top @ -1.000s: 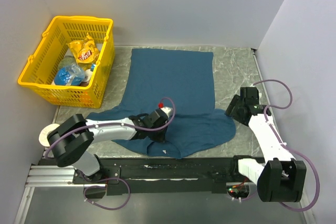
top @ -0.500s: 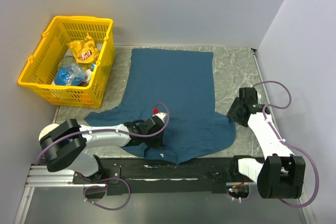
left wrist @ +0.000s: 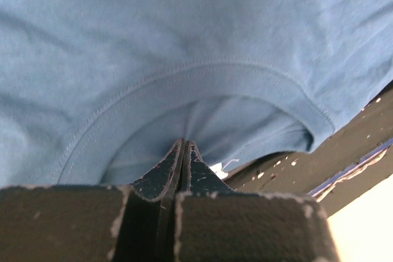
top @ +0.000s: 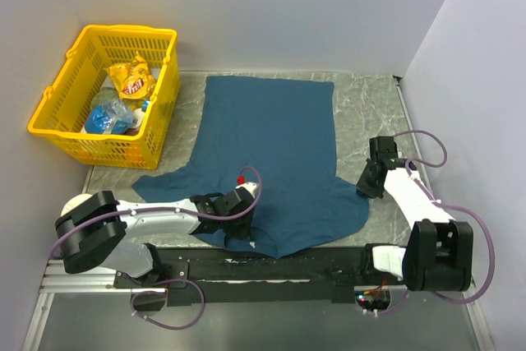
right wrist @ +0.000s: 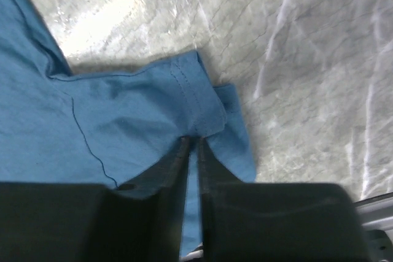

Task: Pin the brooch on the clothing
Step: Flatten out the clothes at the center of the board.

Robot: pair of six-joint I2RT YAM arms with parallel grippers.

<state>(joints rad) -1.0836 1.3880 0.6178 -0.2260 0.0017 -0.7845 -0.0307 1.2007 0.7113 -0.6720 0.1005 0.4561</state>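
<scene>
Top view looks down, wrist views close — all share T-shirt (top: 271,129)

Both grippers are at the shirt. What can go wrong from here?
1. The right gripper pinches only the sleeve hem of the T-shirt; such a thin grip may slip under a pull.
2. The left gripper is shut at the collar with no cloth visible in its jaws; it may hold nothing.
3. No brooch shows in any view, so there may be nothing to pin yet.

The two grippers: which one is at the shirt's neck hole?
The left gripper: its shut fingertips sit at the collar. The right gripper is instead at a sleeve hem.
</scene>
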